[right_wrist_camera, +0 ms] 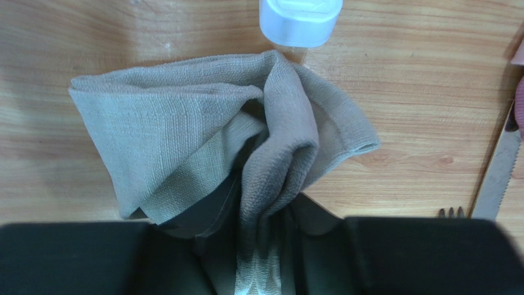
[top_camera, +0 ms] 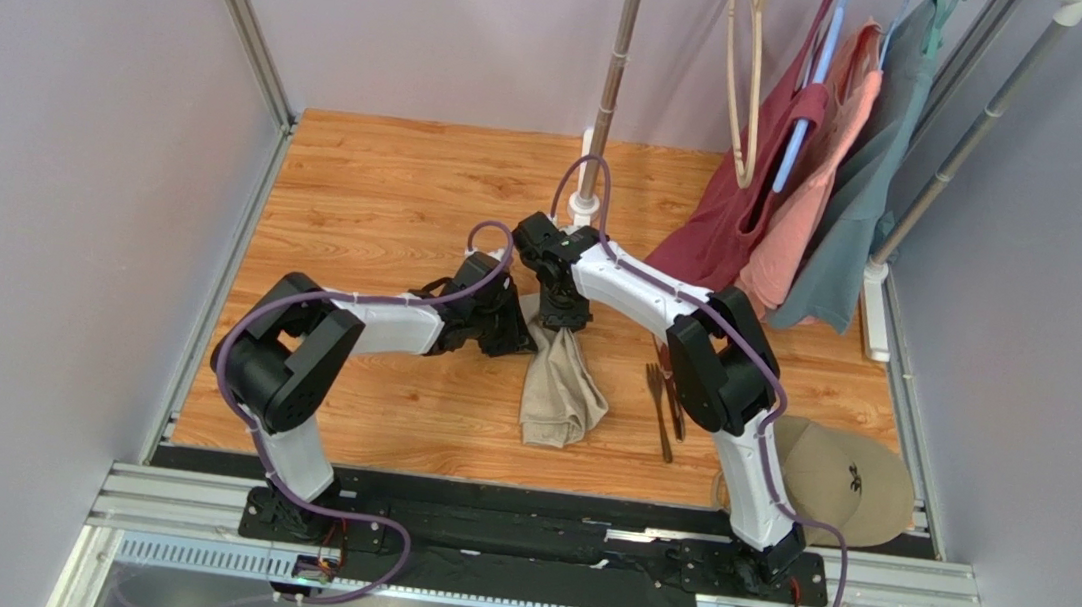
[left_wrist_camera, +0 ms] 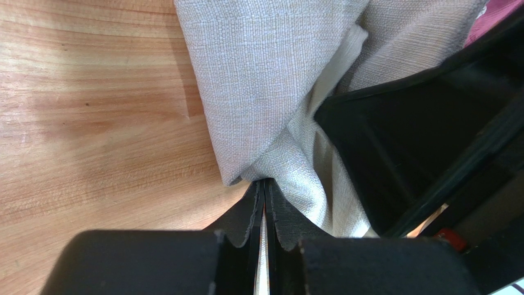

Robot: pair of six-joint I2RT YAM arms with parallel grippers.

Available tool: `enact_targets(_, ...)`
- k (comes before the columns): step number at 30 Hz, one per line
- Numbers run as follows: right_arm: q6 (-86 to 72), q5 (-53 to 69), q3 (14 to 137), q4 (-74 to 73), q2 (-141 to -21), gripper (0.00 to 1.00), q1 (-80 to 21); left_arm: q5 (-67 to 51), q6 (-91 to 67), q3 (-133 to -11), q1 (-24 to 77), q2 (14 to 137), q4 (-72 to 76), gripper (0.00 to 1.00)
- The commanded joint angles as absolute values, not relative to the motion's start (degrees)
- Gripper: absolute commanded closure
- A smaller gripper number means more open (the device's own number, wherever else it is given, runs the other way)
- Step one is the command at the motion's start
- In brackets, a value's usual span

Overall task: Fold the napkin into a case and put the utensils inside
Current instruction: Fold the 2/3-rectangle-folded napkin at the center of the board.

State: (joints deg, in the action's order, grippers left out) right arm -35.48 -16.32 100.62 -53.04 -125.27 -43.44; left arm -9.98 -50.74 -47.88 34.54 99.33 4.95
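The beige napkin (top_camera: 563,397) hangs bunched from both grippers, its lower part slumped on the wooden table (top_camera: 391,213). My left gripper (top_camera: 518,335) is shut on a thin edge of the napkin (left_wrist_camera: 264,92), its jaws pressed flat together (left_wrist_camera: 264,184). My right gripper (top_camera: 561,318) is just beside it; its jaws stand a little apart (right_wrist_camera: 264,215), with a thick fold of the napkin (right_wrist_camera: 184,135) still running between them. The dark utensils (top_camera: 666,400) lie on the table right of the cloth; a knife blade (right_wrist_camera: 495,178) and fork tines (right_wrist_camera: 452,212) show in the right wrist view. No case is formed.
A tan cap (top_camera: 846,479) lies at the near right. Maroon, salmon and grey-teal garments (top_camera: 800,195) hang at the back right. A pole (top_camera: 612,85) rises behind the grippers, its white foot (right_wrist_camera: 300,21) close to the napkin. Grey walls enclose the table.
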Motion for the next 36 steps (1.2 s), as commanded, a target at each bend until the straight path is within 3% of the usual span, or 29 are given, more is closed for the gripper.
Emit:
enact_targets(1,-34.4,-14.7,102.2,-54.0,-124.3,0.69,-43.8,-10.3,-51.8,-49.5,35.1,99.4,7.5,0.92)
enact_targets(8,-33.2,-9.3,100.7,-53.5,-121.8,0.64,-43.8,-10.3,-52.0,-49.2,35.2,99.3,7.4,0.92)
enact_targets(12,-33.0,-7.0,100.8,-54.1,-120.6,0.52,-43.7,-10.3,-52.0,-49.5,35.2,99.4,7.0,0.92)
enact_targets(22,-34.0,1.7,98.6,-51.9,-117.6,0.48,-41.0,-10.6,-52.1,-49.5,35.3,99.1,5.5,0.93)
enact_targets(27,-35.2,5.1,97.0,-51.3,-117.9,0.4,-39.7,-10.6,-52.1,-49.0,35.8,98.2,5.2,0.93)
enact_targets(32,-33.6,6.2,93.4,-48.5,-114.7,0.26,-38.6,-10.4,-51.8,-48.8,36.2,97.6,4.6,0.93)
enact_targets(36,-31.9,7.4,92.1,-48.7,-113.0,0.23,-38.0,-10.4,-51.9,-47.8,36.1,96.8,4.7,0.93)
